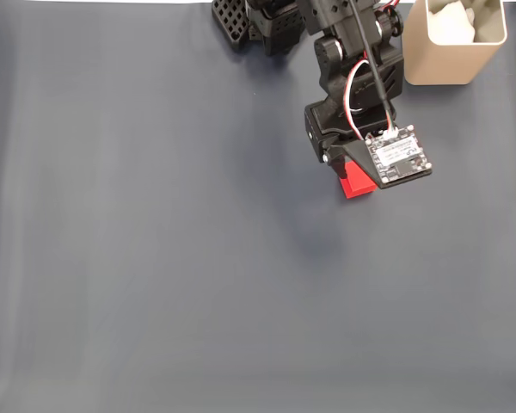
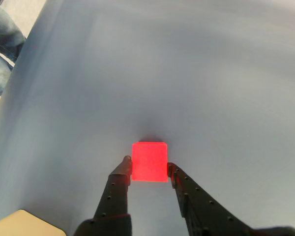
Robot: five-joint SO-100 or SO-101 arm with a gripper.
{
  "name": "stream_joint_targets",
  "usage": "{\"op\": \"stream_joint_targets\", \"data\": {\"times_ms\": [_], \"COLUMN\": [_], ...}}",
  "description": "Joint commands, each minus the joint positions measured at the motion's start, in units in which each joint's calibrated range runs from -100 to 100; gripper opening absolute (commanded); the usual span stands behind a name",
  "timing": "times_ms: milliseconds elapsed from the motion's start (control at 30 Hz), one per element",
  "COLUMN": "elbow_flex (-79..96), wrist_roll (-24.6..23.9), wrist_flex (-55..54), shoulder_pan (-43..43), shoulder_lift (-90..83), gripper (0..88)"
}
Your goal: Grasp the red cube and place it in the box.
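The gripper (image 2: 149, 169) is clamped on the red cube (image 2: 150, 161), its 2 fingertips pressing both sides. Grasping looks done; carrying and dropping remain. The tan box (image 1: 454, 53) stands near, behind the gripper beside the arm, with nothing on the dark mat (image 1: 155, 258) between them.

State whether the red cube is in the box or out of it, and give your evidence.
Out. The red cube sits between the gripper fingertips over the dark mat; the box stands apart at the fixed view's top right.
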Motion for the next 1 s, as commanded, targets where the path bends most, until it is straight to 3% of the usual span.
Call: {"op": "stream_joint_targets", "data": {"times_ms": [0,967], "elbow_flex": [-3.32,-10.16], "wrist_roll": [0.49,3.08], "wrist_flex": [0.83,12.08], "shoulder_pan": [-0.31,-0.81], "shoulder_lift": [-0.19,-7.46], "gripper": [8.8,3.6]}}
